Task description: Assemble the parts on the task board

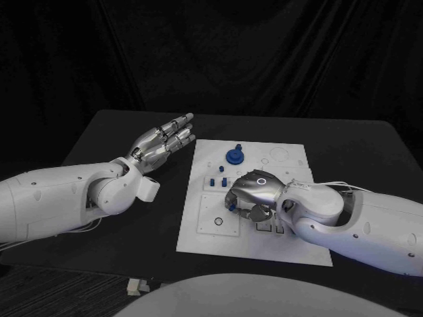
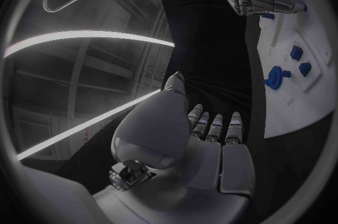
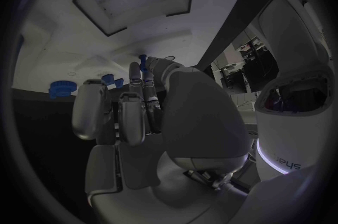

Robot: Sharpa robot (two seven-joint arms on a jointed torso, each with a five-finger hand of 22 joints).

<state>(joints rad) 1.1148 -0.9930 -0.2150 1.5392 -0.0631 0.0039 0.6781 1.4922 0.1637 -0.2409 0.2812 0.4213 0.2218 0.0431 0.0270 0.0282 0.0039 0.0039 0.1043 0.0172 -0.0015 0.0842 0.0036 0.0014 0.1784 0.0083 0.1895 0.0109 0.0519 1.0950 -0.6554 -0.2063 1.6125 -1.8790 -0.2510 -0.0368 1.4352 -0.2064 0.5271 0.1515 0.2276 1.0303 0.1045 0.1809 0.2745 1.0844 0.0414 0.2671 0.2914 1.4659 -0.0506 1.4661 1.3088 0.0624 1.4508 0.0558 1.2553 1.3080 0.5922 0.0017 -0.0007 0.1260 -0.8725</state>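
- The right hand [image 1: 254, 196] is working over the middle of the task board [image 1: 288, 251], fingers curled downward; in the right wrist view it is pinching a small blue peg [image 3: 143, 60] at its fingertips.
- The left hand [image 1: 162, 143] is hovering flat over the black table [image 1: 97, 142] just beside the board's left edge, fingers extended, grasping nothing.
- A blue gear part [image 1: 234, 156] is standing near the board's far end; two small blue blocks [image 1: 218, 170] are sitting between it and the right hand.
- Step in hand, as I judge: seating the peg.
- Next move likely calls for aligning the peg upright over its hole, then pressing straight down.
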